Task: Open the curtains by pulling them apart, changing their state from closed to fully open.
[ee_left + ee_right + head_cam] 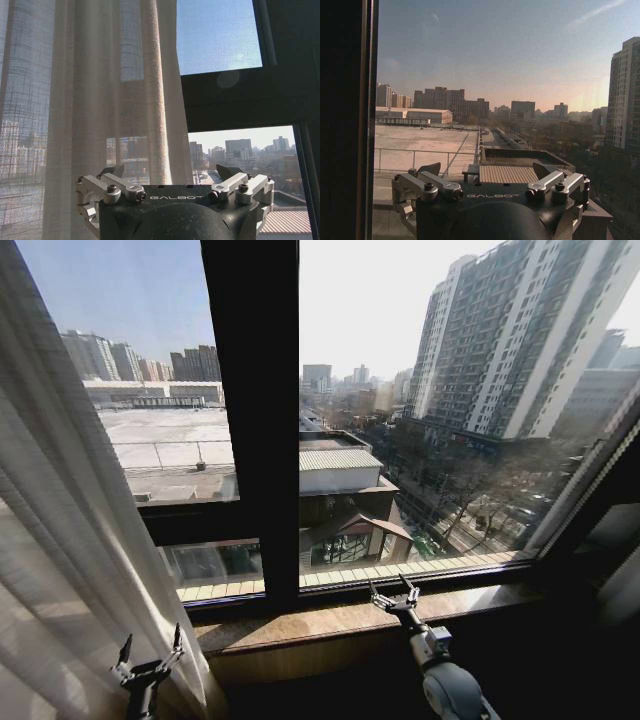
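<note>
Two grippers stand low before the window, both with fingers spread wide and holding nothing: the left gripper [150, 652] sits just beside the gathered edge of the left curtain [70, 540], and the right gripper [395, 592] hovers over the stone sill [300, 622], pointed at the glass. That sheer pleated panel hangs bunched at the left side, overlapping the left part of the black window frame [255, 410], and from the left wrist its folds [100, 100] hang close ahead of the left gripper [170, 176].
</note>
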Motion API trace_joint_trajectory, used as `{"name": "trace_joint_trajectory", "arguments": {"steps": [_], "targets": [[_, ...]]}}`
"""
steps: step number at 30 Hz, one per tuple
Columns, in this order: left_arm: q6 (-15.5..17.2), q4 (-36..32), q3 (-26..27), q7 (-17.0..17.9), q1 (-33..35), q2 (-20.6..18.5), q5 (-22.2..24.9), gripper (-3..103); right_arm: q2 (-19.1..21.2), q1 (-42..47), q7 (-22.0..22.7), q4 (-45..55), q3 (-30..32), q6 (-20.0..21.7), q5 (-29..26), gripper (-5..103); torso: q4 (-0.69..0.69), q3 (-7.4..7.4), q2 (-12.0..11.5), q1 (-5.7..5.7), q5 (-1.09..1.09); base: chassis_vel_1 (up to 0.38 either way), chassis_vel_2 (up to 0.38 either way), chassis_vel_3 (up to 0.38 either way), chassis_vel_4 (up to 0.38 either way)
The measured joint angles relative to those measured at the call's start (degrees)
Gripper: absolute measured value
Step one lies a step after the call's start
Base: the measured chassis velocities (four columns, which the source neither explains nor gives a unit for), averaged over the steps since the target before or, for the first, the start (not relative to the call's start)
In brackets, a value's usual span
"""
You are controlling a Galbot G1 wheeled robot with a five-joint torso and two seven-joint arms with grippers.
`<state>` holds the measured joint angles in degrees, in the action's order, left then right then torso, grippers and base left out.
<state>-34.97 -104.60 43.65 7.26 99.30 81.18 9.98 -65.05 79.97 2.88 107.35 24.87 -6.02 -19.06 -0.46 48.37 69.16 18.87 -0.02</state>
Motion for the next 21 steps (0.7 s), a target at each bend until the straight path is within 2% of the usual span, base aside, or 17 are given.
{"name": "trace_joint_trajectory", "arguments": {"steps": [6, 8, 9, 11, 14, 15, 17, 19, 20, 21], "targets": [[0.64, -0.06, -0.02, 0.00, -0.19, -0.11, 0.24, 100, 0.00, 0.00, 0.00, 0.00, 0.00, 0.00, 0.00, 100, 0.00, 0.00, 0.00, 0.00, 0.00, 0.000, 0.000, 0.000, 0.000], [3.83, -1.28, -0.35, 0.31, -1.27, -0.99, 1.63, 100, 0.00, 0.00, 0.00, 0.00, 0.00, 0.00, 0.00, 100, 0.01, 0.00, 0.00, 0.00, 0.00, 0.000, 0.000, 0.000, 0.000], [3.83, -1.28, -0.35, 0.31, -1.27, -0.99, 1.63, 100, 0.00, 0.00, 0.00, 0.00, 0.00, 0.00, 0.00, 100, 0.01, 0.00, 0.00, 0.00, 0.00, 0.000, 0.000, 0.000, 0.000], [5.99, -2.07, -0.59, 0.57, -1.98, -1.58, 2.59, 100, 0.00, 0.00, 0.00, 0.00, 0.00, 0.00, 0.00, 100, 0.00, 0.00, 0.00, 0.00, 0.00, 0.000, 0.000, 0.000, 0.000], [11.49, -4.14, -1.19, 1.31, -3.77, -3.07, 5.01, 100, 0.00, 0.00, 0.00, 0.00, 0.00, 0.00, 0.00, 100, 0.00, 0.00, 0.00, 0.00, 0.00, 0.000, 0.000, 0.000, 0.000], [11.49, -4.14, -1.19, 1.31, -3.77, -3.07, 5.01, 100, 0.00, 0.00, 0.00, 0.00, 0.00, 0.00, 0.00, 100, 0.00, 0.00, 0.00, 0.00, 0.00, 0.000, 0.000, 0.000, 0.000], [14.62, -5.28, -1.52, 1.72, -4.80, -3.93, 6.37, 100, 0.00, 0.00, 0.00, 0.00, 0.00, 0.00, 0.00, 100, 0.00, 0.00, 0.00, 0.00, 0.00, 0.000, 0.000, 0.000, 0.000], [19.11, -6.97, -2.02, 2.30, -6.26, -5.13, 8.31, 100, 0.00, 0.00, 0.00, 0.00, 0.00, 0.00, 0.00, 100, 0.00, 0.00, 0.00, 0.00, 0.00, 0.000, 0.000, 0.000, 0.000], [19.11, -6.97, -2.02, 2.30, -6.26, -5.13, 8.31, 100, 0.00, 0.00, 0.00, 0.00, 0.00, 0.00, 0.00, 100, 0.00, 0.00, 0.00, 0.00, 0.00, 0.000, 0.000, 0.000, 0.000], [21.35, -7.81, -2.27, 2.60, -6.99, -5.76, 9.31, 100, 0.00, 0.00, 0.00, 0.00, 0.00, 0.00, 0.00, 100, 0.00, 0.00, 0.00, 0.00, 0.00, 0.000, 0.000, 0.000, 0.000]]}}
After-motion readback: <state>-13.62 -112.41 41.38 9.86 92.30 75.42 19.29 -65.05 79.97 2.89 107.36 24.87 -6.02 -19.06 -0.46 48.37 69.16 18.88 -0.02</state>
